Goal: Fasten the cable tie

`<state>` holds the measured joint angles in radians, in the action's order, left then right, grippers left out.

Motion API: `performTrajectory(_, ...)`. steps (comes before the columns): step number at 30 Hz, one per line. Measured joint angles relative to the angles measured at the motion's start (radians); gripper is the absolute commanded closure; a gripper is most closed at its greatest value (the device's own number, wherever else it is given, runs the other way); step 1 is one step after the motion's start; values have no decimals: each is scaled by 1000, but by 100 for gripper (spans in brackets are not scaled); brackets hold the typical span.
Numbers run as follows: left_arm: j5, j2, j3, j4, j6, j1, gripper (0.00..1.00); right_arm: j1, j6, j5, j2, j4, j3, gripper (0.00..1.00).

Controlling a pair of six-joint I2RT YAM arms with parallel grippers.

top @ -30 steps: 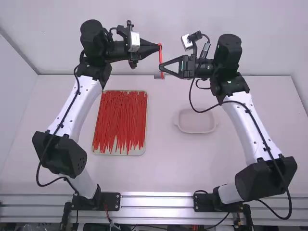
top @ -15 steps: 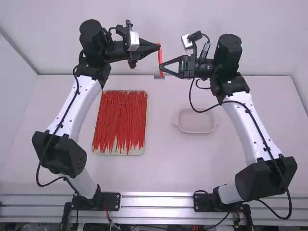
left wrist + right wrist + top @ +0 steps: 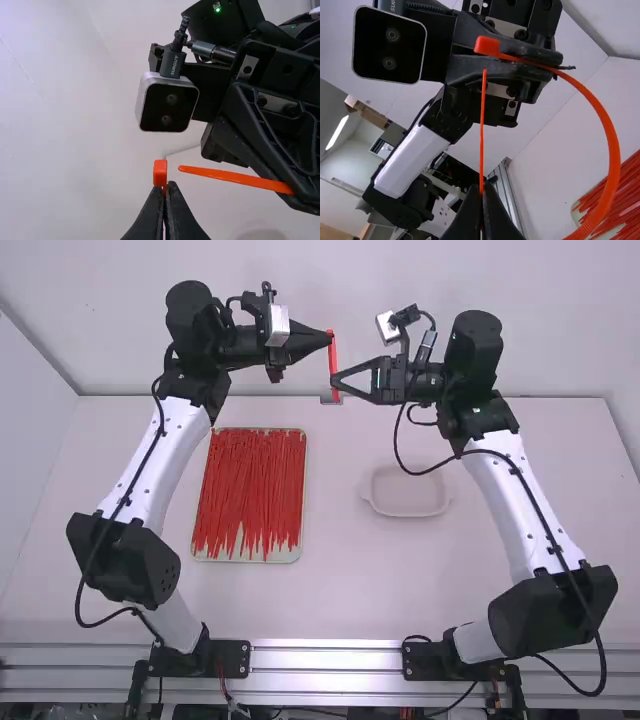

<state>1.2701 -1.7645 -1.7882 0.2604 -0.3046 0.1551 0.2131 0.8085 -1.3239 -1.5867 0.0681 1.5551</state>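
Cable tie (image 3: 617,150) loop partly off-frame

White table (image 3: 330,580) seen across scene. Flat tray (image 3: 245,559) set left of centre, packed with spare red ties (image 3: 250,490) laid near to far. Shallow white dish (image 3: 405,511) placed right of centre, well apart from tray. Metal rail (image 3: 320,652) mounted along near edge.
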Motion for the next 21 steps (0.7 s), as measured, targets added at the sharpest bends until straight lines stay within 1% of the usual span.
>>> performTrajectory(10,32,0,0,0,0,0,98,0,-4,-5,0,-1,0,100)
performTrajectory(21,31,0,0,3,0,7,98,0,-3,-9,0,-1,0,100)
